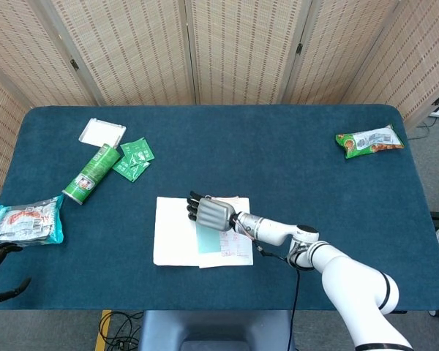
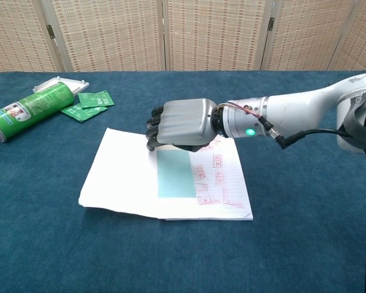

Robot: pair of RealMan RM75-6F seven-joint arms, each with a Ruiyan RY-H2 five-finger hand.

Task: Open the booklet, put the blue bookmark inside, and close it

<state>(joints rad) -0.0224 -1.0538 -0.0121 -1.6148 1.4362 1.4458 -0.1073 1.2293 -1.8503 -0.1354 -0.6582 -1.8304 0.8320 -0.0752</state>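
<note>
red stamps [image 2: 212,180] on booklet [image 2: 128,180] page

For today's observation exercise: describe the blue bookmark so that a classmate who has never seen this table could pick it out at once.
Start at the open booklet lying at the table's near middle, under the right hand. The bookmark is the pale blue rectangle lying flat near its centre. It is plain, unlike the blank white page to its left and the red-stamped lined page to its right.
</note>
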